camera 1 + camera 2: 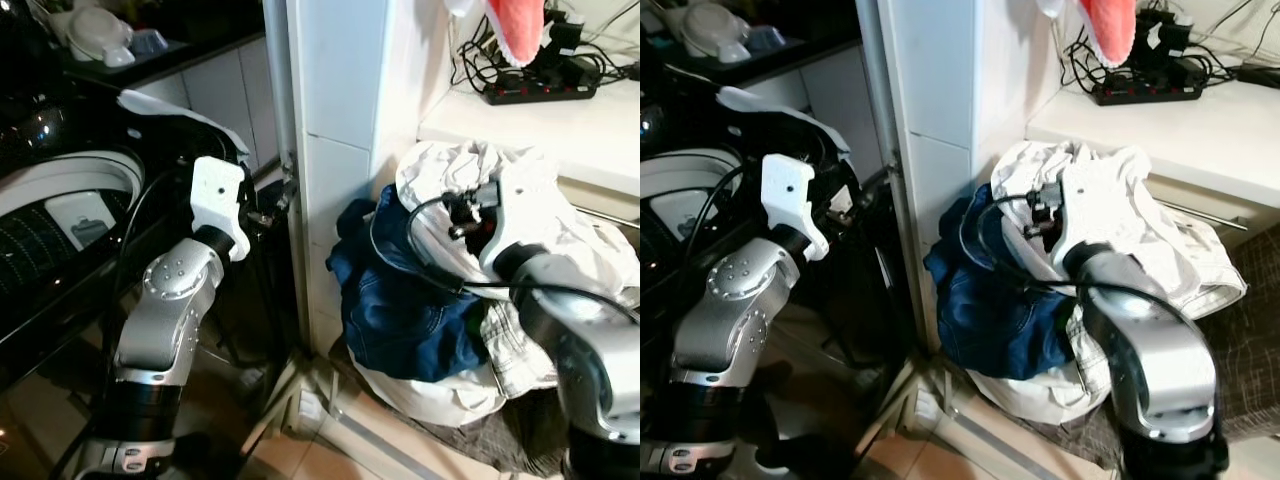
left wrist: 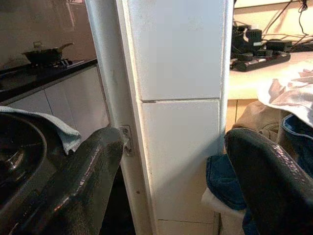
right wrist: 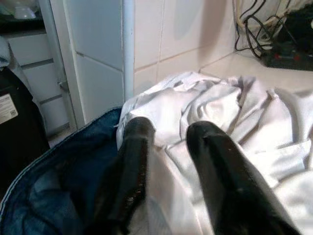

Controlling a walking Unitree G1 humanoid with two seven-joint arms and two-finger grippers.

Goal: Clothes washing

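A laundry pile sits right of the tiled pillar: a white garment (image 1: 440, 175) on top, blue jeans (image 1: 400, 300) below and a checked piece (image 1: 520, 345) at the side. My right gripper (image 3: 168, 129) is pushed down into the white garment (image 3: 230, 103), its black fingers (image 3: 134, 152) close together but not shut, gripping no fold of it. The washing machine (image 1: 60, 205) stands at the left with its dark drum opening showing. My left gripper (image 2: 173, 139) hovers between the machine and the pillar, open, holding nothing.
The white tiled pillar (image 1: 340, 150) separates machine and pile. A grey cloth (image 1: 170, 108) lies on the machine's rim. Behind the pile a counter (image 1: 560, 130) carries a power strip (image 1: 540, 90) with cables; a red-pink cloth (image 1: 515, 30) hangs above it.
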